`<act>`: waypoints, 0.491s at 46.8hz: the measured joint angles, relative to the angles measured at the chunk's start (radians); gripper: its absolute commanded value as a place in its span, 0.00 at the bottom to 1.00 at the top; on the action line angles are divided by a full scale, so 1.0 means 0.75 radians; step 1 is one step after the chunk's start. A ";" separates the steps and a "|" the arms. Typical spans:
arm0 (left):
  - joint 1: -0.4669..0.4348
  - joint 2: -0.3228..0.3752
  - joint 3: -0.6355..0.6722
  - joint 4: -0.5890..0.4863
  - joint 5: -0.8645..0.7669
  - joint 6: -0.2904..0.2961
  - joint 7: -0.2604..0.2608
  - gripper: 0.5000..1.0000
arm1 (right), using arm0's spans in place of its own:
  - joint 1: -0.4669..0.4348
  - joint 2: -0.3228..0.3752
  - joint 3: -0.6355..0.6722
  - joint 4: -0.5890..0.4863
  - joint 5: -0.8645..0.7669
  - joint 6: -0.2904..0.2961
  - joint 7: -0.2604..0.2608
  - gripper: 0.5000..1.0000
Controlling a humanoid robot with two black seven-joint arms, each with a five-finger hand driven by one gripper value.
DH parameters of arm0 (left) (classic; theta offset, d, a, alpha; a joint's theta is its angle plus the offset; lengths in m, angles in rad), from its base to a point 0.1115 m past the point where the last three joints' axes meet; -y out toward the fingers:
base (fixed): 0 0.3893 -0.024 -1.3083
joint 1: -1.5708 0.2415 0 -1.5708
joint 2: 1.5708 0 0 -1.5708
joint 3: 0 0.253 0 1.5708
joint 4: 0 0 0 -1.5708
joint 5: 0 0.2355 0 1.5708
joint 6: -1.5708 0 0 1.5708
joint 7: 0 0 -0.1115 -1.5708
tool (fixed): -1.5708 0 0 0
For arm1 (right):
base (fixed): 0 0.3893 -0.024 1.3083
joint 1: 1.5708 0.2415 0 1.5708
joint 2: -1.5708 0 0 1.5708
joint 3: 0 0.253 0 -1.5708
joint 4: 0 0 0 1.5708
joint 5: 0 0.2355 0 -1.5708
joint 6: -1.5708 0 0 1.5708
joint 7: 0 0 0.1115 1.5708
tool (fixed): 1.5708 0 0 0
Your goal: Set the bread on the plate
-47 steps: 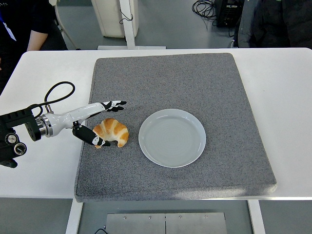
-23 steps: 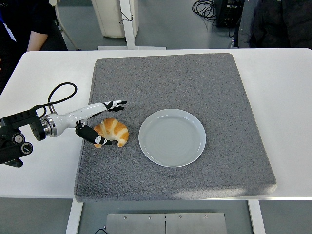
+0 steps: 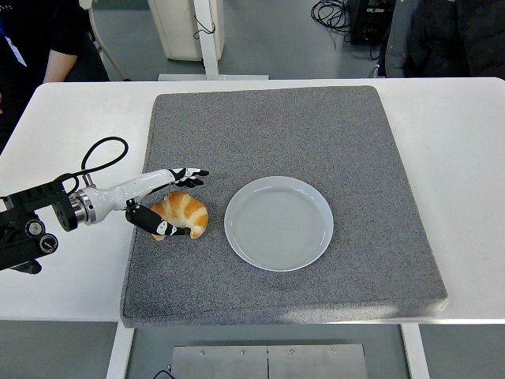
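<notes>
Golden-brown croissant (image 3: 181,215): on grey felt mat (image 3: 316,134), near its left edge, just left of round pale-blue plate (image 3: 278,223), apart. Left hand (image 3: 162,197): fingers spread around croissant's left end, not closed. Mat's far half bare.

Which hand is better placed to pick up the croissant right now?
Left. The left hand already brackets the croissant, fingers above it and thumb at its near side. No right arm is in view.

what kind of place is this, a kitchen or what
Probably a robotics lab, not a kitchen: a white table with a grey mat, a left robot hand by a croissant beside a plate, and cables on the floor.
</notes>
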 measured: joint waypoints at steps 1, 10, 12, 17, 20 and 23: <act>0.000 0.000 0.000 0.001 0.000 0.000 0.000 0.63 | 0.000 0.000 0.000 0.000 0.000 0.000 0.000 1.00; 0.001 -0.001 0.005 0.003 0.002 0.000 0.000 0.37 | 0.000 0.000 0.000 0.000 0.000 -0.001 0.000 1.00; -0.001 0.000 0.004 0.003 0.002 0.000 0.000 0.28 | 0.000 0.000 0.000 0.000 0.000 -0.001 0.000 1.00; -0.005 0.002 0.000 0.013 0.002 0.000 0.000 0.04 | 0.000 0.000 0.000 0.000 0.000 -0.001 0.000 1.00; -0.010 0.002 -0.004 0.025 0.002 0.000 0.000 0.00 | 0.000 0.000 0.000 0.000 0.000 -0.001 0.000 1.00; -0.015 0.005 -0.006 0.030 0.002 0.000 0.000 0.00 | 0.000 0.000 0.000 0.001 0.000 -0.001 0.000 1.00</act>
